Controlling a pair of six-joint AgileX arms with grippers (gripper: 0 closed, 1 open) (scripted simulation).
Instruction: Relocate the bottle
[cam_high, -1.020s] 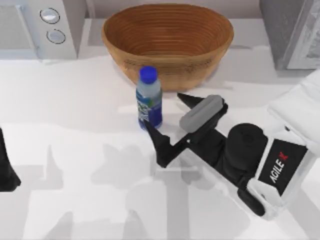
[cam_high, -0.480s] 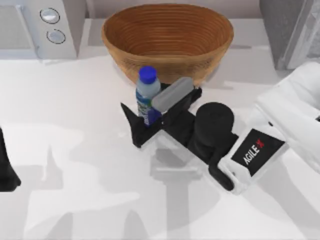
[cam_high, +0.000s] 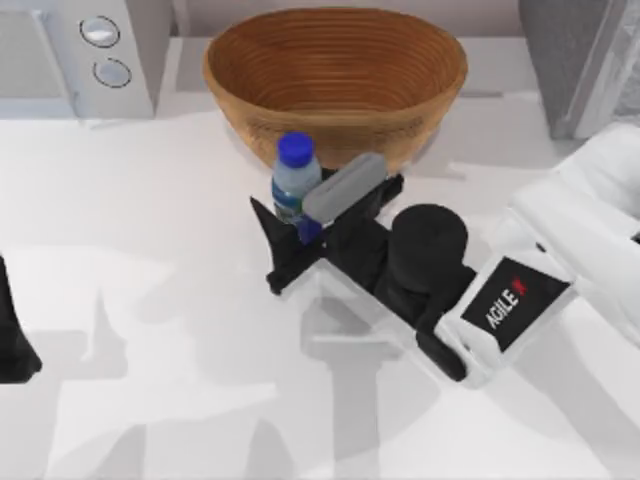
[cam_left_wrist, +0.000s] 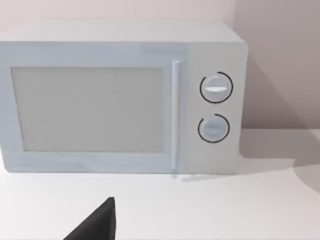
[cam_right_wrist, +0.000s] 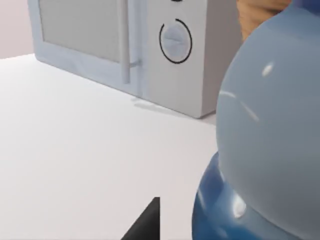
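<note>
Right gripper (cam_high: 290, 225) is at the bottle (cam_high: 295, 190), low on the body around the label. One black finger (cam_high: 272, 245) shows on the bottle's left side, the other is hidden under the grey wrist block on its right. The fingers are closing in around the bottle's sides but not yet clamped on it; actual contact on the far side is hidden.

Bottle stands upright on the white table (cam_high: 150, 300), blue cap (cam_high: 296, 149) up, between the fingers. In the right wrist view the bottle (cam_right_wrist: 270, 130) sits very close to the camera, with one dark fingertip (cam_right_wrist: 145, 222) just beside it.

Beyond the gripper, just behind the bottle: the woven basket (cam_high: 335, 75), its front wall near or touching the bottle; can't tell which.

Farther out, past the bottle to the left: the white microwave (cam_high: 80, 55) at the table's back left corner.

Left arm (cam_high: 12, 335) is parked at the left table edge, well apart from the bottle. Its wrist view faces the microwave (cam_left_wrist: 120, 97), with one dark fingertip (cam_left_wrist: 97, 222) in view; can't tell how far it is open.
</note>
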